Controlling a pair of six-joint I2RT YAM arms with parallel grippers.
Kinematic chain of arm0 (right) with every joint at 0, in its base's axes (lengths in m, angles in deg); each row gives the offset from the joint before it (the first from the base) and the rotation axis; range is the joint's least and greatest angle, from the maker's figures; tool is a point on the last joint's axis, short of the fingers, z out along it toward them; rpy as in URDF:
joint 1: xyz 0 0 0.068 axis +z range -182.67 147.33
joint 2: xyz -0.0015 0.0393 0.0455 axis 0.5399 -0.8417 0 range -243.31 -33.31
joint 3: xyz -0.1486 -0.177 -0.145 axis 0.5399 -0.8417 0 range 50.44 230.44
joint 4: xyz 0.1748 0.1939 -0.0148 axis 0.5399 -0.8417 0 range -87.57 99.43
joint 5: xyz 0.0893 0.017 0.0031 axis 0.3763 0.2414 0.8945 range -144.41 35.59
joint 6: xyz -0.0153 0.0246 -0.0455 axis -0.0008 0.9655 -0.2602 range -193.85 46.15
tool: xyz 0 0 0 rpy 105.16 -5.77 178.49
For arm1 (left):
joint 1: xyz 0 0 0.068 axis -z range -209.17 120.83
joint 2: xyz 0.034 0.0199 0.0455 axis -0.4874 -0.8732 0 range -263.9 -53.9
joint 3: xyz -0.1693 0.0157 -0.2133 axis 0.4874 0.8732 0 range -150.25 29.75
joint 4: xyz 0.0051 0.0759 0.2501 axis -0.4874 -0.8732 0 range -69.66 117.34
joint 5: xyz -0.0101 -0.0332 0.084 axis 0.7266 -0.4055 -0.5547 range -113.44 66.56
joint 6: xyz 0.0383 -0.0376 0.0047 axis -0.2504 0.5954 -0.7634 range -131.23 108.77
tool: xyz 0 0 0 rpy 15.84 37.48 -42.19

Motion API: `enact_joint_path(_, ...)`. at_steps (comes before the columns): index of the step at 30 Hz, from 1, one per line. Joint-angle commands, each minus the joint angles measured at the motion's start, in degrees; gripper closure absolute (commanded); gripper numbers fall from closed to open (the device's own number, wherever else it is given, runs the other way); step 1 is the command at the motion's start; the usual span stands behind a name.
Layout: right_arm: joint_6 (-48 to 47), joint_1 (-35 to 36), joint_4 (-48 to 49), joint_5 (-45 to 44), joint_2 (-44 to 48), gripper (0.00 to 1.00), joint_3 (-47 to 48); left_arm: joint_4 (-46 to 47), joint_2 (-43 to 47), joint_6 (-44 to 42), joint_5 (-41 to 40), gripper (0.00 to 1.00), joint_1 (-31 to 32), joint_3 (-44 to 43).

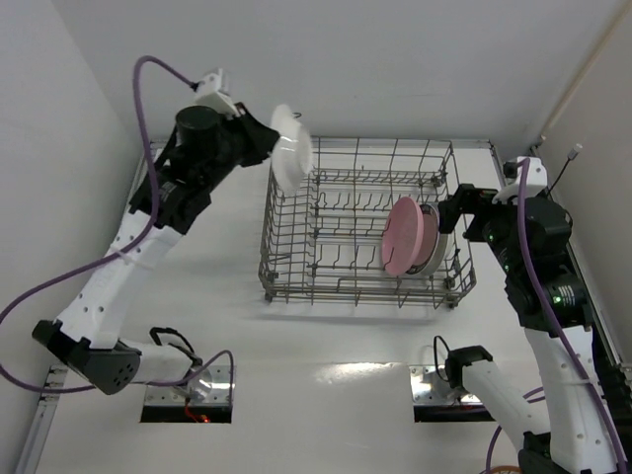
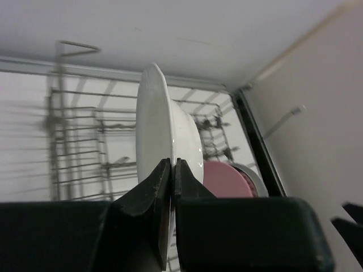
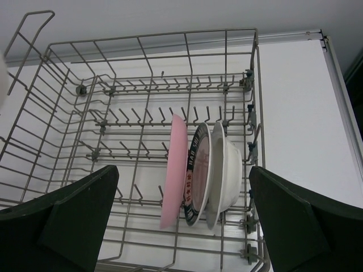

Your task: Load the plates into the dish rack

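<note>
My left gripper [image 1: 265, 146] is shut on the rim of a white plate [image 1: 292, 147], held on edge in the air above the back left corner of the grey wire dish rack [image 1: 286, 286]. From the left wrist, the plate [image 2: 164, 136] stands upright out of the pinched fingertips [image 2: 172, 170]. Three plates stand in the rack's right end: a pink plate [image 3: 176, 170], a dark-rimmed plate [image 3: 197, 173] and a white plate [image 3: 224, 170]. My right gripper [image 3: 181, 221] hangs open above the rack's right side, holding nothing.
The rack [image 3: 142, 113] has tall wire sides and rows of upright tines; the tine rows left of the pink plate [image 1: 403, 235] hold nothing. White walls close in at the back and right. The right arm [image 1: 533, 247] stands by the rack's right side.
</note>
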Motion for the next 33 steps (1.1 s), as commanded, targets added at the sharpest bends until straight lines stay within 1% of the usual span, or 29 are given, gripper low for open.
enact_joint_path(1,1.6,-0.4,2.9,0.3,0.2,0.00,-0.1,14.5,-1.3,-0.3,4.5,1.00,5.6,-1.1)
enact_joint_path(2,1.6,-0.4,2.9,1.1,0.2,0.00,-0.1,15.3,-2.4,-0.8,4.0,1.00,9.0,-1.1)
enact_joint_path(5,2.8,-0.4,4.3,2.5,0.7,0.00,-0.1,14.5,-5.4,-2.5,2.0,1.00,13.4,-3.2)
enact_joint_path(7,3.3,-0.4,4.3,3.1,1.3,0.00,-0.1,12.9,-9.8,-2.5,2.5,1.00,14.5,-5.8)
enact_joint_path(11,3.3,-0.4,4.8,2.3,2.4,0.00,-0.7,13.5,-14.9,-0.5,3.5,1.00,17.9,-6.3)
enact_joint_path(14,3.3,-0.4,4.8,1.0,2.4,0.00,-0.7,13.5,-18.9,0.1,2.7,1.00,19.1,-7.0)
enact_joint_path(15,3.3,-0.4,4.8,1.0,2.4,0.00,-0.7,13.5,-19.8,1.6,2.2,1.00,19.1,-7.0)
enact_joint_path(18,2.7,-0.4,4.3,-0.3,2.4,0.00,-0.7,15.9,-22.0,3.2,2.2,1.00,19.6,-7.0)
enact_joint_path(22,2.2,-0.4,4.3,-1.0,2.4,0.00,-0.7,18.8,-23.3,4.7,1.0,1.00,20.7,-6.3)
enact_joint_path(24,2.2,-0.4,4.3,-1.0,2.4,0.00,-1.2,18.8,-24.4,6.1,-1.3,1.00,21.9,-7.5)
enact_joint_path(33,1.1,-0.4,4.3,-2.0,2.4,0.00,-1.7,18.8,-26.2,9.5,-6.2,1.00,24.8,-10.6)
